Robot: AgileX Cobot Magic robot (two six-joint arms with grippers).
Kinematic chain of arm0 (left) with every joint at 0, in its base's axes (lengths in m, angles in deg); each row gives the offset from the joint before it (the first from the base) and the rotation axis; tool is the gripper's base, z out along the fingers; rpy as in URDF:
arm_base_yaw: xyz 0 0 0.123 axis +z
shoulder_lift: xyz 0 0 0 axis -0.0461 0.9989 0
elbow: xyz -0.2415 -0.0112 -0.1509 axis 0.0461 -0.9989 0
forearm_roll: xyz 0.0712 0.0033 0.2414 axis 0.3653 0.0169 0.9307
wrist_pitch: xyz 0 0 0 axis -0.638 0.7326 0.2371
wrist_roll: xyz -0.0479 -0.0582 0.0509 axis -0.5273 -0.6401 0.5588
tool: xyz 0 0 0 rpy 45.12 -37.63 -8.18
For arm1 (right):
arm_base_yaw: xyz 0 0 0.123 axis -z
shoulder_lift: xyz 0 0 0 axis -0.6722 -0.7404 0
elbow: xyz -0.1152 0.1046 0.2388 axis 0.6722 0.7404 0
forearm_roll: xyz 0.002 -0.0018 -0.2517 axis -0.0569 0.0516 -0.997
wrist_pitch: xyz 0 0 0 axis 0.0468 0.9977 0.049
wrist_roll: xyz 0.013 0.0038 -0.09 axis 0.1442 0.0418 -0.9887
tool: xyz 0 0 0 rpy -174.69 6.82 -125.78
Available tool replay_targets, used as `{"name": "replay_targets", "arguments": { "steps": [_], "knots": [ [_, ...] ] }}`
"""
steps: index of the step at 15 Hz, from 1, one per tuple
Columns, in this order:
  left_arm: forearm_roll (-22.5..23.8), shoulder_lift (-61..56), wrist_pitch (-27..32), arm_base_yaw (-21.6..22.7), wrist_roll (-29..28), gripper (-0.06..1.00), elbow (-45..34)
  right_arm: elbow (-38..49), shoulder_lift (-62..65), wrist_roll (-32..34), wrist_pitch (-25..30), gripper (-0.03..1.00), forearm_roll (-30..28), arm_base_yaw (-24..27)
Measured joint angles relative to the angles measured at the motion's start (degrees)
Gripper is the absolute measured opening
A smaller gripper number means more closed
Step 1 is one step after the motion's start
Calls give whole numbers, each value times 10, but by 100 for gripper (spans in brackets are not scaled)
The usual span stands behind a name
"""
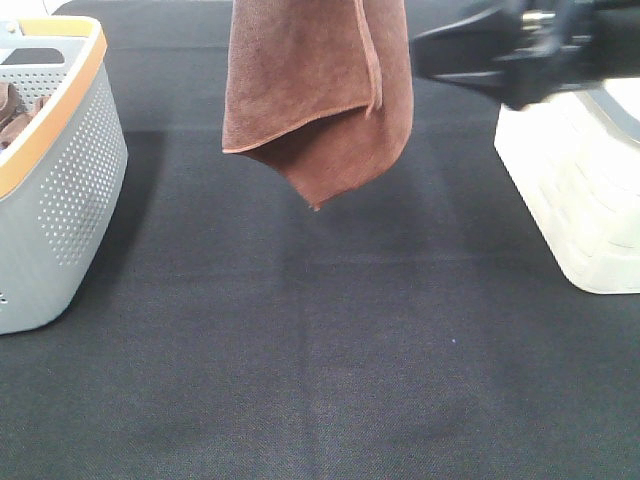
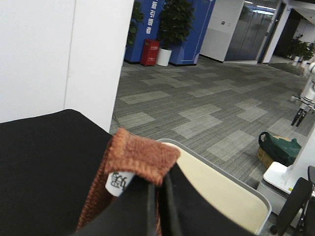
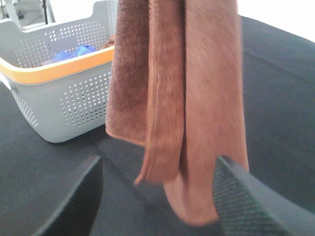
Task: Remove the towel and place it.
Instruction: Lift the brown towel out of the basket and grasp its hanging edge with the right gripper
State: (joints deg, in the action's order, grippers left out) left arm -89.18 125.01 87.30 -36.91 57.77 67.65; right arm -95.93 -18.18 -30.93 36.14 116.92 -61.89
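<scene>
The left gripper (image 2: 158, 181) pinches the tagged corner of the towel (image 1: 320, 90), which hangs straight down above the table (image 1: 320, 350), well apart from the grey basket (image 1: 60, 160). The right gripper (image 3: 157, 164), jaws spread, faces the cloth from the side away from the basket.

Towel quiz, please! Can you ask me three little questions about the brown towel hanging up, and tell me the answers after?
1. True or false: the towel lies spread out flat.
2. Which gripper pinches the towel's corner with the white tag?
3. The grey basket has a rim that is: A orange, B green, C blue.
Key: 1 false, it hangs above the table; 2 the left gripper; 3 A.
</scene>
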Motion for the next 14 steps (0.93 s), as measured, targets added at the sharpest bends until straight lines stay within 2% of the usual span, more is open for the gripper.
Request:
{"name": "replay_targets", "arguments": {
  "steps": [3, 8, 11, 14],
  "knots": [
    [0, 1, -6, -7, 2, 0, 0, -27, -40, -10, -18, 62, 2, -41],
    [0, 1, -7, -7, 2, 0, 0, -36, -67, -10, -22, 56, 2, -43],
    [0, 10, -7, -9, 3, 0, 0, -36, -67, -11, 2, 55, 6, -43],
    [-1, 17, -7, -16, 3, 0, 0, -36, -74, -11, 3, 55, 6, -43]
  ]
}}
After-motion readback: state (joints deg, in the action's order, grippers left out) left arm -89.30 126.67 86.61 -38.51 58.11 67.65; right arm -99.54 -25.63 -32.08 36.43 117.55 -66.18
